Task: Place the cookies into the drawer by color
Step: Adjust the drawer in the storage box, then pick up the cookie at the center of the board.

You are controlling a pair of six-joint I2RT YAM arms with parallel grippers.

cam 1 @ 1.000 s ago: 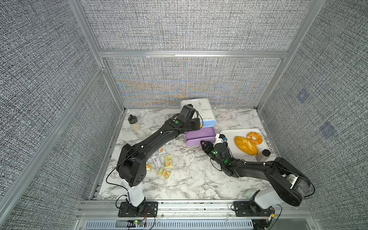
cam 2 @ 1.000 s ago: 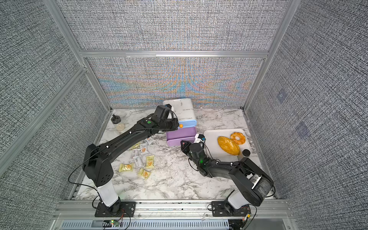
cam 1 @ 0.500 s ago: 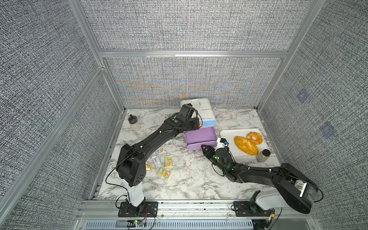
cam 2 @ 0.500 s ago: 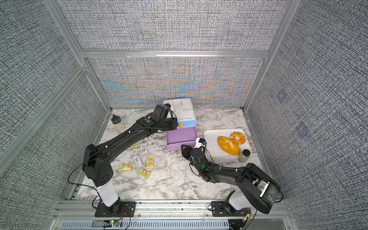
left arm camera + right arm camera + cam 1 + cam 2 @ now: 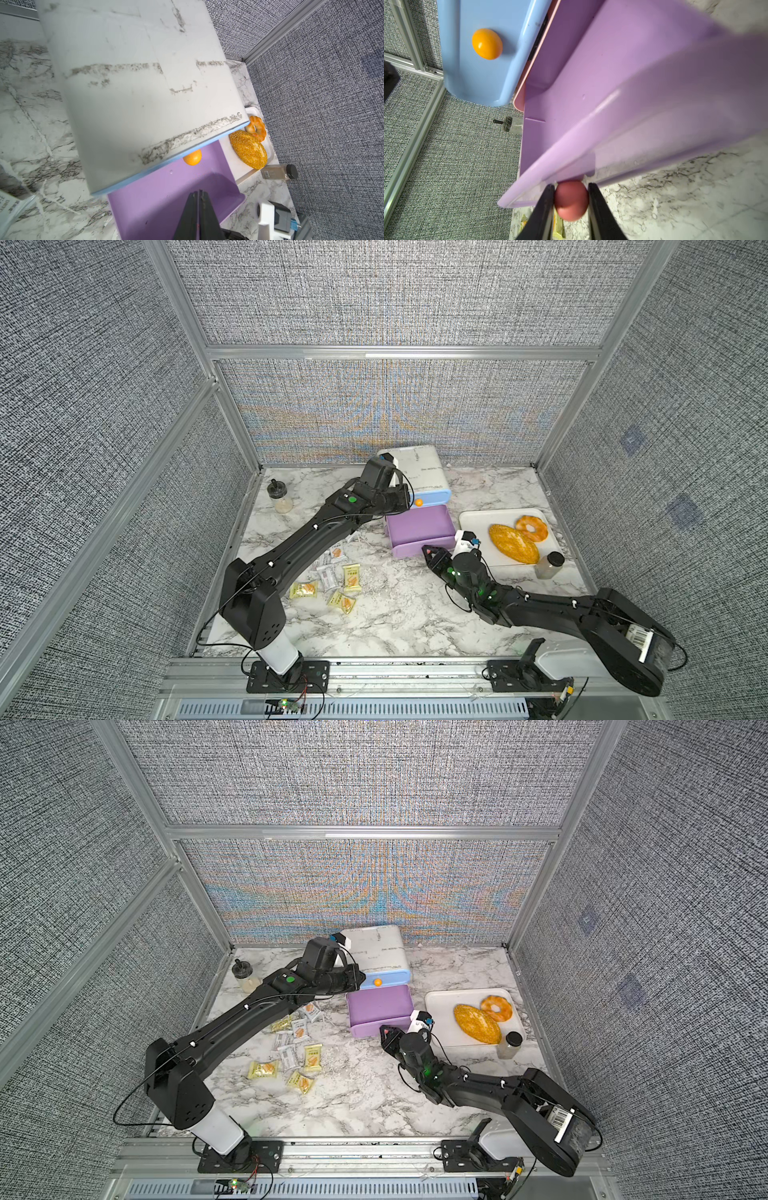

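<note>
The drawer cabinet (image 5: 419, 468) (image 5: 380, 948) stands at the back, white on top, its blue drawer (image 5: 432, 497) closed. The bottom purple drawer (image 5: 419, 526) (image 5: 380, 1004) (image 5: 166, 197) (image 5: 591, 83) is pulled out and empty. My right gripper (image 5: 430, 551) (image 5: 386, 1029) (image 5: 571, 185) is shut on that drawer's pink-red knob (image 5: 571, 199). My left gripper (image 5: 401, 499) (image 5: 357, 979) (image 5: 199, 192) is shut and empty, hovering beside the cabinet over the open drawer. Yellow-green cookies (image 5: 351, 576) (image 5: 312, 1055) and white cookies (image 5: 326, 576) (image 5: 287, 1056) lie scattered on the table left of the drawer, some under the left arm.
A white tray (image 5: 473, 522) right of the drawer holds a bread loaf (image 5: 513, 543) and a ring pastry (image 5: 532, 528). A black-lidded jar (image 5: 548, 565) stands at the tray's front corner. A small bottle (image 5: 280, 499) stands at the back left. Walls enclose three sides.
The right gripper has drawn the purple drawer out toward the front, and the right arm has pulled back with it. The left gripper has risen a little and moved back to the left.
</note>
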